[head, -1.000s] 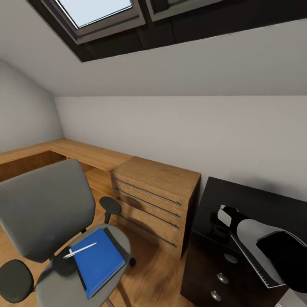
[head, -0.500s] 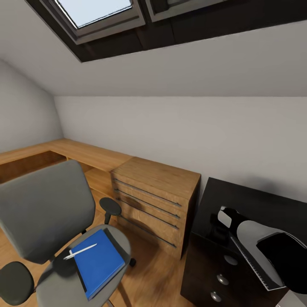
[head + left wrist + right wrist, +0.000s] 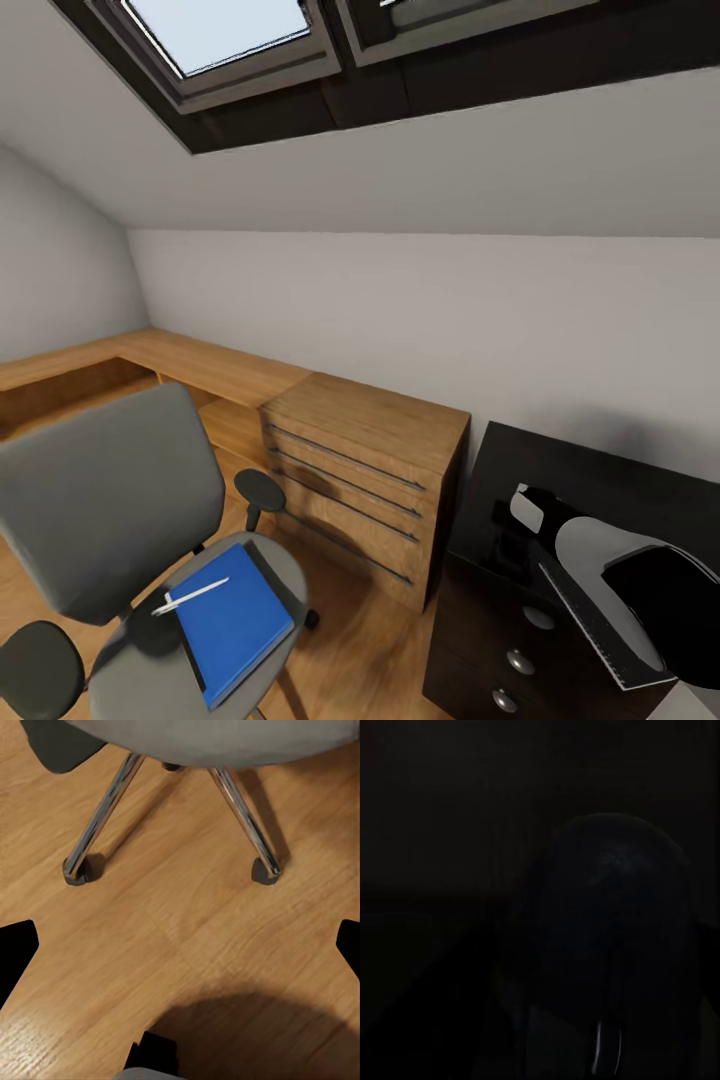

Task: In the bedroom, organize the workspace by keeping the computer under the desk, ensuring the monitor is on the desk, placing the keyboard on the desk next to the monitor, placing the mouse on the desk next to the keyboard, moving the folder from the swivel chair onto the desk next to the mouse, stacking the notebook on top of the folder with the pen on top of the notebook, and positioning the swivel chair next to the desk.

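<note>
On swivel chair (image 3: 110, 510): folder (image 3: 235, 620) (pen (image 3: 190, 595) atop).

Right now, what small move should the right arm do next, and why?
Probably lower the right gripper a little toward the desk: the mouse sits close before its camera, and I cannot tell whether it rests on the desk yet.

Swivel chair (image 3: 110, 500) cut off at lower left frame edge. Notebook (image 3: 262, 570) mostly hidden beneath folder (image 3: 232, 618). Right wrist view nearly black; mouse (image 3: 615, 945) barely discernible. Right arm's fingers obscured.
</note>
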Motion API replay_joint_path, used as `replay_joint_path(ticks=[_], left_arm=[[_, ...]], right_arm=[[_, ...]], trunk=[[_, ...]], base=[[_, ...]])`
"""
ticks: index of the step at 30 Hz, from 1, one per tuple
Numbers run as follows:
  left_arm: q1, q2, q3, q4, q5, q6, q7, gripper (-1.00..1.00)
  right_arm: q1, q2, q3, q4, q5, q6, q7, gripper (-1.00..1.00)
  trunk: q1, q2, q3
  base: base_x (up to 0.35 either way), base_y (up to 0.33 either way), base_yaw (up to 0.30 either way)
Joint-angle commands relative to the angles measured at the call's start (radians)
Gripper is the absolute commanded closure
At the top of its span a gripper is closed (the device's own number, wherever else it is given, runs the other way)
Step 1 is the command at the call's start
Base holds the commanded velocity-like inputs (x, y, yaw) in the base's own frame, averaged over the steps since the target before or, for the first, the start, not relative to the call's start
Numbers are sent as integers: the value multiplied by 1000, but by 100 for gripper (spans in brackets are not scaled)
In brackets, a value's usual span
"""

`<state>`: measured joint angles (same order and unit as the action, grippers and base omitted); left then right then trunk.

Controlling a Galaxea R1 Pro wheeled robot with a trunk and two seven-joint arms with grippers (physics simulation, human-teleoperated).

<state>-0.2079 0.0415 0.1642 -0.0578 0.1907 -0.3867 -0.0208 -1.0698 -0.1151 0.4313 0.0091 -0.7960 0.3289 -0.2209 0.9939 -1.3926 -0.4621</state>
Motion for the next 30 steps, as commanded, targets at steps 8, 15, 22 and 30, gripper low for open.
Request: replay_joint_path(ticks=[8,15,22,30], left_arm=[[-1,0,6,1,3,-2,-2,-100],[-1,-1,6,1,3,-1,-2,-100],[-1,-2,6,1,2,-1,1,-100],[-1,-2,8,1,3,-1,3,-100]], right_arm=[[-1,6,6,-29,-9,3,-3,100],[-1,12,10,-30,-10,1,-3,100],[-1,13,11,-31,-9,0,-2,100],[-1,13,11,-30,-9,1,0,100]], trunk=[[-31,56,24],[-58,105,46],[-84,154,68],[-115,210,93]], base=[[0,0,0],[0,0,0],[0,0,0],[0,0,0]])
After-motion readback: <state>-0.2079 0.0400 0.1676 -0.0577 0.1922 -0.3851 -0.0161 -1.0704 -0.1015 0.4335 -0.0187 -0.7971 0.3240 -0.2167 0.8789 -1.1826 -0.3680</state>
